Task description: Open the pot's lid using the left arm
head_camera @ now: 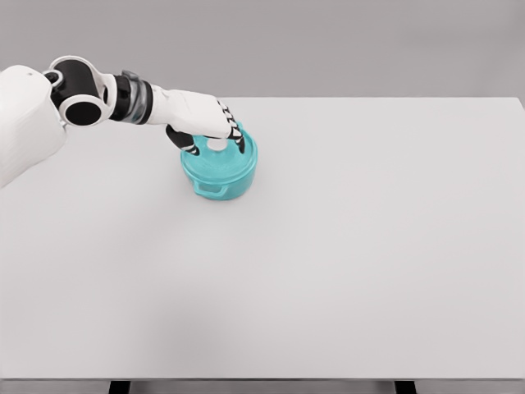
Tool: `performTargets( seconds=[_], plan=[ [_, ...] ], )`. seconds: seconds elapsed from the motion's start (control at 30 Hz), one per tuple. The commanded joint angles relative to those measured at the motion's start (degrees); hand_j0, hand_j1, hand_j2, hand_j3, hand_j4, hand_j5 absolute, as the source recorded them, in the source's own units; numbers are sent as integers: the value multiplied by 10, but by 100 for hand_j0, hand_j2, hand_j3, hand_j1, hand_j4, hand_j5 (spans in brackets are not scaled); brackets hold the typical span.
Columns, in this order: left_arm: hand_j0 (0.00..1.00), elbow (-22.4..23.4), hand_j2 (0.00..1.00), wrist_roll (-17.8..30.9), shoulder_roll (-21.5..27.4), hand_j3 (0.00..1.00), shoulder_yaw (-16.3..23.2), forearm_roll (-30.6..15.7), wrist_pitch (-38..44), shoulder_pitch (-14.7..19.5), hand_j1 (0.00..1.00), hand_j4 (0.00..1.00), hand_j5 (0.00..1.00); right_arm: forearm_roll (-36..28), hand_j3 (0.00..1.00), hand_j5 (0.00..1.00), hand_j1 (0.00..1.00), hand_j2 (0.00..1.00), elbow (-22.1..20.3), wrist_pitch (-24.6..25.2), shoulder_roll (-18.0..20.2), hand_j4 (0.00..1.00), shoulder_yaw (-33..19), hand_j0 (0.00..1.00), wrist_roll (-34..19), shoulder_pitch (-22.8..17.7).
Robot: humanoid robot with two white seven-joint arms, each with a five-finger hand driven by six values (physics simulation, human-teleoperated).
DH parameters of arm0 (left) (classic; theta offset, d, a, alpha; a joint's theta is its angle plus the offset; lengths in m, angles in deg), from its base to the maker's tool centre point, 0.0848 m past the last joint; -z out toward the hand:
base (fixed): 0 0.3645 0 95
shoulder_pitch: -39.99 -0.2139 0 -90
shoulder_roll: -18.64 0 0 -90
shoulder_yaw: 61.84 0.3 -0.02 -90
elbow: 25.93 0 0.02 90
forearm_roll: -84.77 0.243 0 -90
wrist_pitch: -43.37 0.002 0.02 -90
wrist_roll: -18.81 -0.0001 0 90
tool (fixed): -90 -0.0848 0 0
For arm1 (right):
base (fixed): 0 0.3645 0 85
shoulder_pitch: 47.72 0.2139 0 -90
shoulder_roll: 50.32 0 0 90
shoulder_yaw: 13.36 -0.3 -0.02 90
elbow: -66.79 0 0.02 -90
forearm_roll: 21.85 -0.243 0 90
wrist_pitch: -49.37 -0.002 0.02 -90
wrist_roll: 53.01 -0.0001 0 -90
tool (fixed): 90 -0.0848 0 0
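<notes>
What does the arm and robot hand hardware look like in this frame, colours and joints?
Only the left arm shows: glossy white shells, with black rounded joint housings near the elbow and a grey-and-black ring at the wrist. The left robot hand has a white back and black fingertips and finger segments. No cables or markings are visible. The right arm is out of view.

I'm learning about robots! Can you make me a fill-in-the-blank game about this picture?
1. The pot is colored ____.
2. The ____ hand is reaching onto the lid.
3. The pot sits on a white ____.
4. The lid is ____ the pot.

Missing words: teal; left; table; on
</notes>
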Motion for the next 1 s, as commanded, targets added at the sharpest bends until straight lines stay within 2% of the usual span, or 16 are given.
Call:
performTargets(
  seconds=[0.0,0.23,0.5,0.97],
  plan=[
    [77,2,77,0,-3,77,-1,0,1,0,77,77,77,0,100,100,100,100,0,0,0,100,0,100,0,0],
    [77,23,77,0,-11,77,-2,8,1,-2,77,77,77,0,100,100,100,100,0,0,0,100,0,100,0,0],
    [73,24,73,0,-19,73,-2,12,1,-1,73,73,73,0,100,100,100,100,0,0,0,100,0,100,0,0],
    [54,24,54,0,-18,54,-2,15,1,-2,54,54,54,0,100,100,100,100,0,0,0,100,0,100,0,0]
  ],
)
